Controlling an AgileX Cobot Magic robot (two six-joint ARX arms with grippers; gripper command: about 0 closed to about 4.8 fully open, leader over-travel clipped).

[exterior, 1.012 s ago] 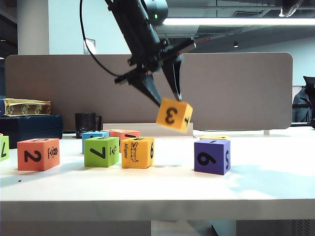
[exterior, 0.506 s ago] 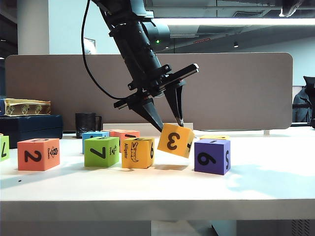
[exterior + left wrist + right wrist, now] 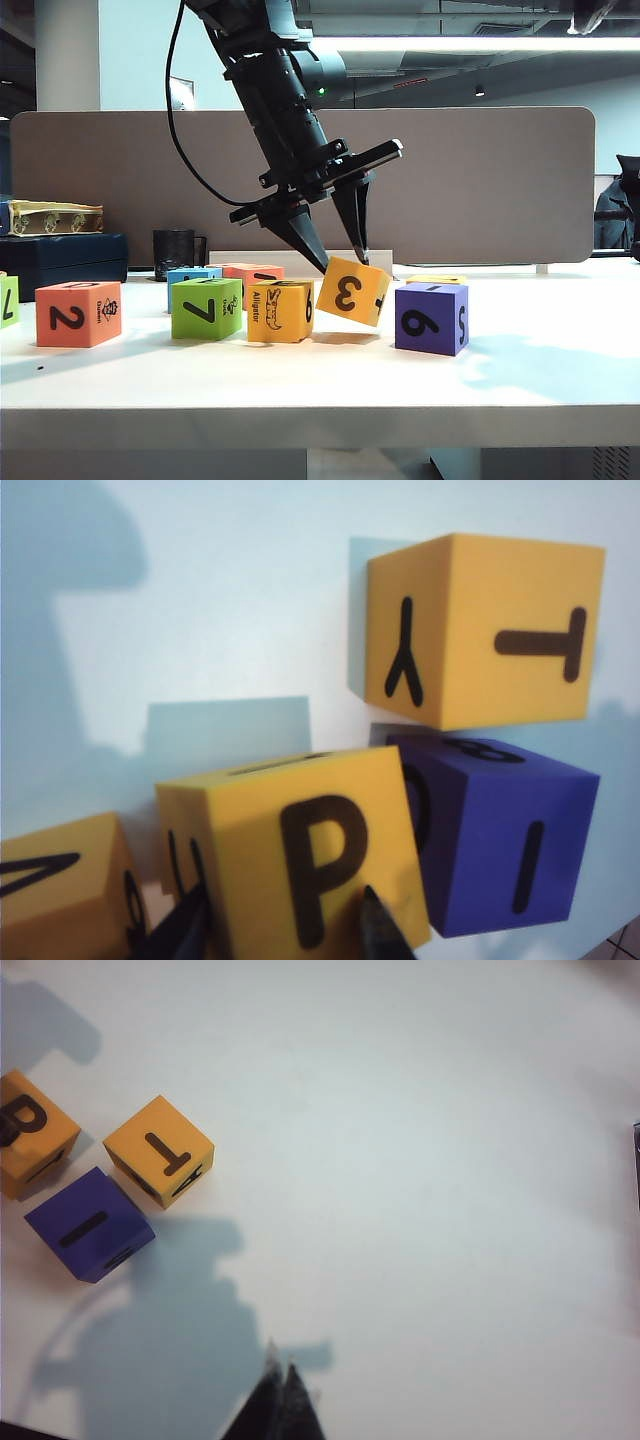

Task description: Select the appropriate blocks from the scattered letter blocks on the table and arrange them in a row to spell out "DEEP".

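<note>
- Landmark: purple cube [image 3: 431,318], seen w/ "6" and "S" in exterior view, resting flat on white counter [image 3: 320,385].
- Left gripper [image 3: 342,258] is seen just above-left of purple cube; fingers [image 3: 380,932] are clamped on the yellow-orange "3" cube [image 3: 352,290], one per side.
- "3" cube is held tilted, lower edge at or just above counter (contact can't be told), just left of purple cube; narrow gap between them in exterior view, while in left wrist view its "P" face [image 3: 300,865] looks pressed to purple cube [image 3: 500,845].
- Alligator cube [image 3: 280,310] is seen further left of purple cube, just beside "3" cube.
- Green "7" cube [image 3: 205,308] is placed left of alligator cube, close by it.
- Red-orange "2" cube [image 3: 77,314] sits far left of purple cube, apart from green one.
- Yellow-orange "T" cube [image 3: 159,1151] lies just behind purple cube [image 3: 89,1224], nearly corner to corner.
- Blue cube [image 3: 190,275] and another orange cube [image 3: 252,271] are seen behind the row, left of purple cube.
- Right gripper [image 3: 280,1390] hangs over bare counter, well apart from purple cube; fingers are pressed together, nothing between.
</note>
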